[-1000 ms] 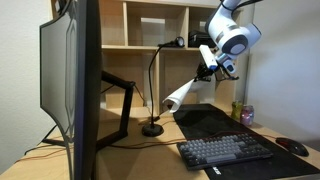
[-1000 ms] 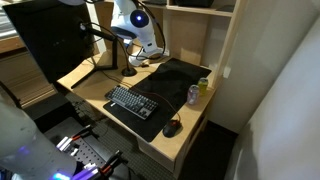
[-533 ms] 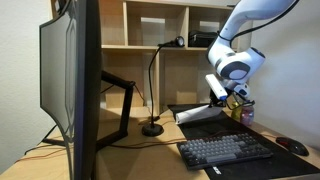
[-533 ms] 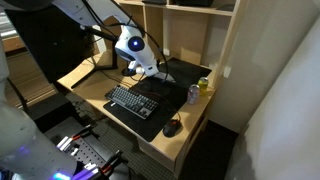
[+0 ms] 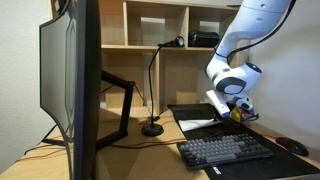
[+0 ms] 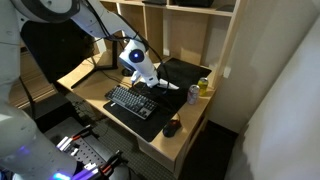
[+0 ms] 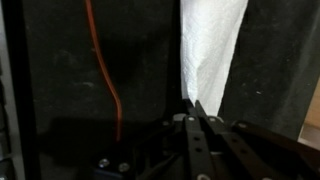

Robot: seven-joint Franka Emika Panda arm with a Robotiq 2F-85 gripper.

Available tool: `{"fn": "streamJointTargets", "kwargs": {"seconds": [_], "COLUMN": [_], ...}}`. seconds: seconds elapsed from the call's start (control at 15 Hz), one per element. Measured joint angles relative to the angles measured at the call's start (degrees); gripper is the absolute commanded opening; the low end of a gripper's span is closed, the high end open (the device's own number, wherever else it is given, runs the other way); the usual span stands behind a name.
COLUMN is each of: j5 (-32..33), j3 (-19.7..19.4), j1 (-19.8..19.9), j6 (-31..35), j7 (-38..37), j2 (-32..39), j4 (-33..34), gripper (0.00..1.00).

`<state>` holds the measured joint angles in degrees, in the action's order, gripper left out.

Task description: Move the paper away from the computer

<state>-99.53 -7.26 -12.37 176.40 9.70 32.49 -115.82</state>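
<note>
Gripper (image 7: 195, 108), low over the black desk mat (image 7: 60, 60), jaws pinched narrow on one end of the white paper (image 7: 213, 50). The paper stretches over the mat just behind the keyboard (image 5: 226, 150). A drinks can (image 6: 204, 86) stands near the keyboard's end; its contents cannot be seen.

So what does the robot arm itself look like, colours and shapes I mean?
The arm is made of smooth, rounded white segments, with a round dark grey cap on the joint near the wrist. The gripper is black, with two slim, straight fingers. No markings are legible.
</note>
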Motion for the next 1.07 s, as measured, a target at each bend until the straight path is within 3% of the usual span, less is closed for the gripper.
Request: {"fn": "streamJointTargets", "kwargs": {"seconds": [0.27, 1.07], "j5": [1.4, 7.4], "j3": [0.0, -3.8], "j1": [0.0, -0.1], "j6": [-0.3, 0.4], "j7": [-1.0, -2.6], "j2": [4.3, 5.3], "j4": [-0.3, 3.1], "gripper": [0.0, 0.0]}}
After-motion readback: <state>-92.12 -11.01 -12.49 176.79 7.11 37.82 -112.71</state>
